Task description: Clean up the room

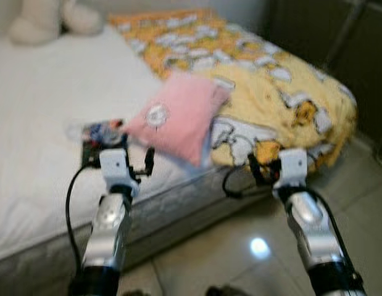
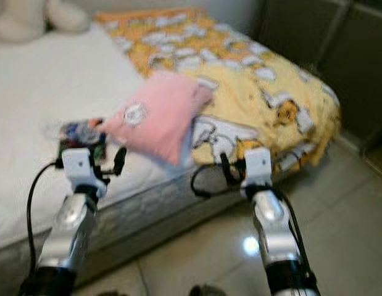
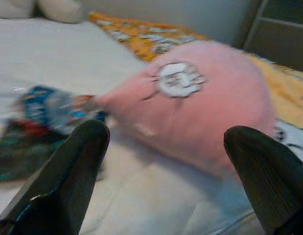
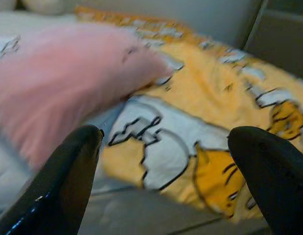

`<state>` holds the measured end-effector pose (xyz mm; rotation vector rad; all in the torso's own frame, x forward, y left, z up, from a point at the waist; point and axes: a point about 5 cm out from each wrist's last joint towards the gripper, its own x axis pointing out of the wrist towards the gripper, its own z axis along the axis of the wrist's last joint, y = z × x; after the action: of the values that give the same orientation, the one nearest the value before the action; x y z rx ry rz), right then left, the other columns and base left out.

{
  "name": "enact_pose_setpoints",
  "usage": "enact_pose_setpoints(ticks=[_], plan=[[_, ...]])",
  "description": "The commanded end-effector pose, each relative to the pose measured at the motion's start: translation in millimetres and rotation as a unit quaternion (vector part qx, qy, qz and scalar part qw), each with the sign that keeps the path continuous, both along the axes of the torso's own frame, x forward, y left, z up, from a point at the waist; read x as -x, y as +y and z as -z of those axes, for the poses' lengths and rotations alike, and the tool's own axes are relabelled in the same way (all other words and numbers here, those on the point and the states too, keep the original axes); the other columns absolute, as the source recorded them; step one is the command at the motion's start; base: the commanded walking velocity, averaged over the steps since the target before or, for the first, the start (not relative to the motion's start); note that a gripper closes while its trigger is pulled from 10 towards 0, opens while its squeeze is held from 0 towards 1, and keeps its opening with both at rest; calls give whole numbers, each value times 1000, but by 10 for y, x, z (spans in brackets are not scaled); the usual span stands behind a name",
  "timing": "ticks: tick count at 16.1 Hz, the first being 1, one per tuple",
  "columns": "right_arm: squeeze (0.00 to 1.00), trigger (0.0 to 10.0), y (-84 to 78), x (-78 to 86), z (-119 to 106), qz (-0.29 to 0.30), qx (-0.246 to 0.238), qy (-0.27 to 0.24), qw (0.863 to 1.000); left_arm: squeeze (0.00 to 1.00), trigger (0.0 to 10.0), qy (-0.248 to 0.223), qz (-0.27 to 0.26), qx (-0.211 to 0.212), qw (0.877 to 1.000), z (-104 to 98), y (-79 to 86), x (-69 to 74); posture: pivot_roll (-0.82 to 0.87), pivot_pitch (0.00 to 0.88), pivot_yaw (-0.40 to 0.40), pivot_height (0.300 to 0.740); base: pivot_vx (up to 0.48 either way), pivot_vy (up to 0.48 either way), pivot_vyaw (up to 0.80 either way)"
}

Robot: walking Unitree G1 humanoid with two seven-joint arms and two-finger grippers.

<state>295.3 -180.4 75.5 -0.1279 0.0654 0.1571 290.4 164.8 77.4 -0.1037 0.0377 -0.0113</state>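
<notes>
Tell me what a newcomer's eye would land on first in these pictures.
The pink pillow stands out first, lying near the bed's front edge where the white sheet meets the yellow cartoon-print blanket that covers the bed's right side. Next, the colourful packets just left of the pillow. Both silver arms reach toward the bed, the left gripper open facing the pillow, the right gripper open facing the blanket's edge.

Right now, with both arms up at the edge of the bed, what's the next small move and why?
Probably ease the left gripper forward toward the pink pillow. Its fingers are open and empty, and the pillow lies just ahead of them on the white sheet, its far edge overlapping the yellow blanket. The right gripper, also open, faces the blanket.
</notes>
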Motion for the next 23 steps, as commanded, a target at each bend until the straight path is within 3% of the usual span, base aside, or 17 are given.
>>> enact_pose_setpoints(ticks=[1, 3, 7, 12, 23], plan=[[0, 10000, 2, -31, -36, -6, -4, -1, 1000, 0, 10000, -16, 0, -20, 1000, -73, -6, -23, 6, 0, -62, 736, 0, 0, 438], [0, 10000, 6, -30, -12, -7, -13, 7, 1000, 0, 10000, -22, 12, -45, 999, -111, -54, -20, 14, 0, -68, 740, 0, 0, 434], [0, 10000, 32, -26, 25, -8, -22, 13, 1000, 0, 10000, -22, -1, -46, 999, -150, -42, -42, 10, 0, -60, 740, 0, 0, 322], [0, 10000, -33, 35, 75, 18, -31, 15, 999, 0, 10000, -24, 22, -65, 997, -185, -101, -77, -7, 0, -42, 740, 0, 0, 90], [0, 10000, 7, 55, 48, 11, -26, 1, 1000, 0, 10000, -35, -4, -38, 999, -277, -81, -162, -23, 0, -24, 740, 476, 0, 119]])
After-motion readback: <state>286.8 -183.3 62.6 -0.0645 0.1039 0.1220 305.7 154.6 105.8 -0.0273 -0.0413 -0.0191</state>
